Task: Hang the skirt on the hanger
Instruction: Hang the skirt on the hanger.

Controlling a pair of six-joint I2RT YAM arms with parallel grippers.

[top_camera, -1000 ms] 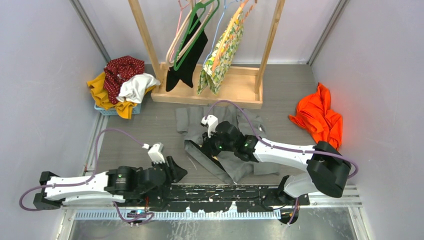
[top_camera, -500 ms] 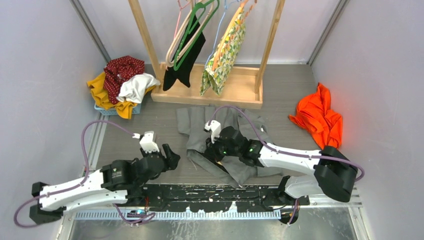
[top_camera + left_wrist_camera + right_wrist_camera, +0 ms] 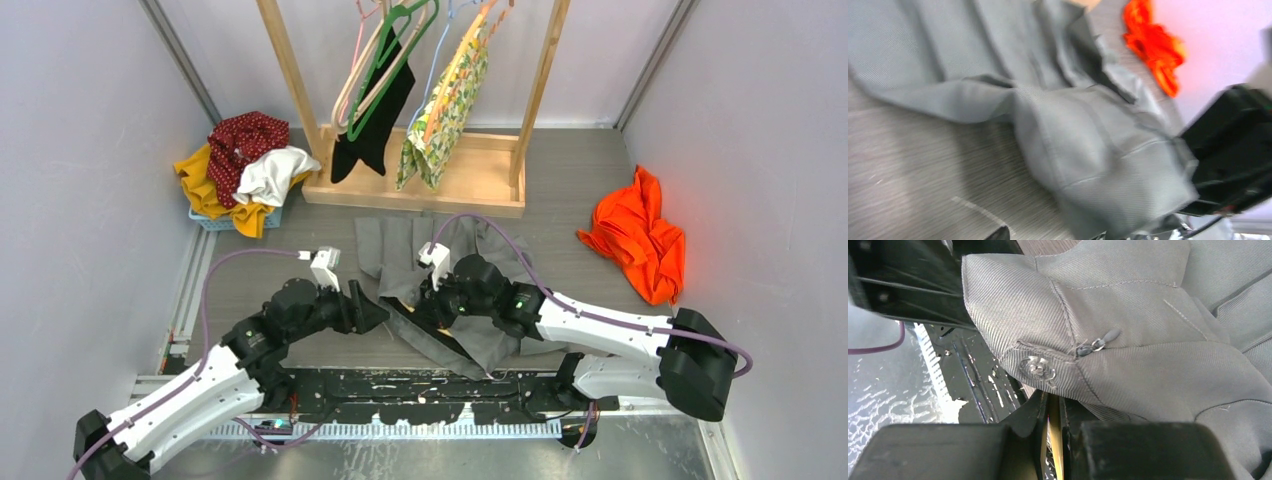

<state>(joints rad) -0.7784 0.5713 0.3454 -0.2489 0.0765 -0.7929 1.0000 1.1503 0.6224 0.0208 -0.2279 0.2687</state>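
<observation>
Table [image 3: 290,270]: one skirt [image 3: 400,255], right gripper [image 3: 424,306] (of two) clamping a yellow hanger at its waist.

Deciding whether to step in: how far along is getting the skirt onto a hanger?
Done: the hanger is partly in the skirt's open waist; the grey skirt lies crumpled on the table. In hand: the right gripper is clamped on the thin yellow hanger at the waistband; the open left gripper sits at the skirt's edge. Left: fitting the rest of the skirt onto the hanger.

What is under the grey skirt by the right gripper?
Table shows around the grey skirt, and a tan sliver peeks from beneath its fold at the right gripper. That is the hanger; the cloth hides the rest.
</observation>
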